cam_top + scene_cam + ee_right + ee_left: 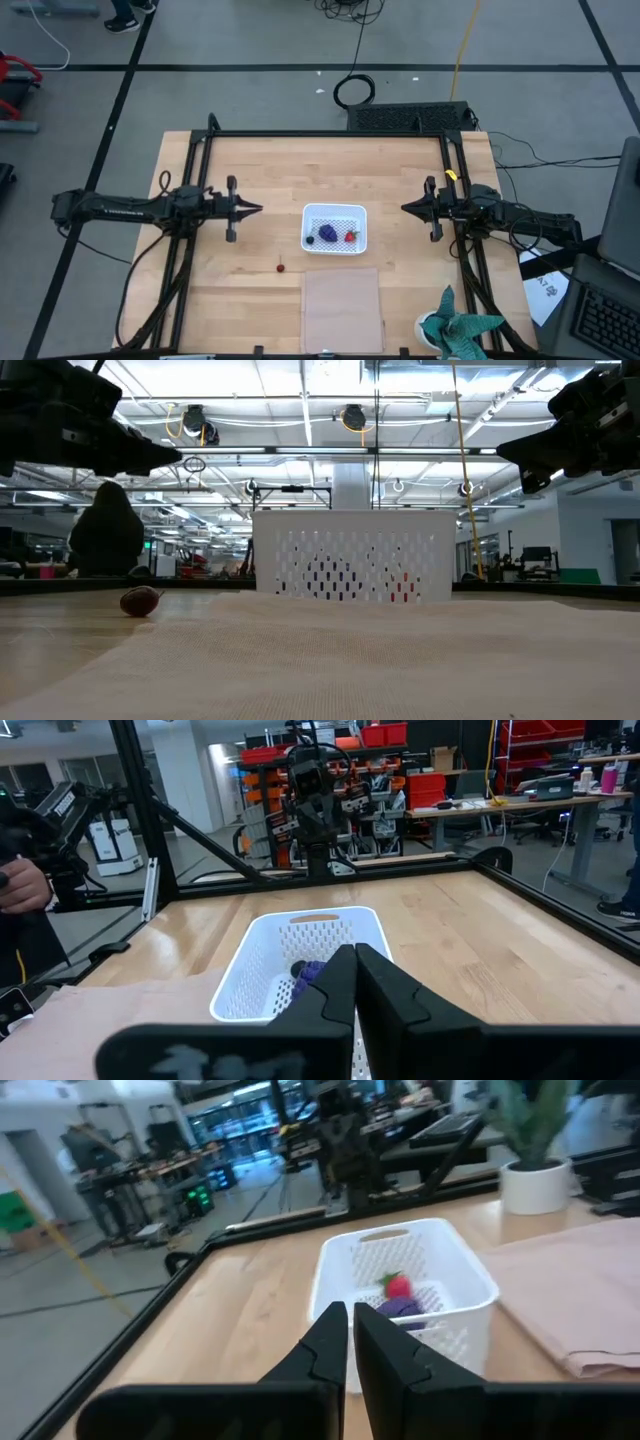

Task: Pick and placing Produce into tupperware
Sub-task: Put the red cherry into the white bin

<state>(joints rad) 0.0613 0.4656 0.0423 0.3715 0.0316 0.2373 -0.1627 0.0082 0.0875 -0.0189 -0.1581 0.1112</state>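
My left fingers [252, 209] are pressed together, holding nothing, hovering above the table [250, 165] and pointing at the white tupperware [335, 228], which sits ahead of them across a stretch of bare wood. My right fingers [408, 208] are likewise closed and empty, pointing at the tub from its opposite side, so it lies between my two sets of tips. Inside it I see the red strawberry [350, 236], the purple grape bunch [327, 232] and a dark berry [310, 239]. The small red cherry [281, 266] lies outside on the wood, off to the side of my left fingers, near the edge of the tan panel [342, 310].
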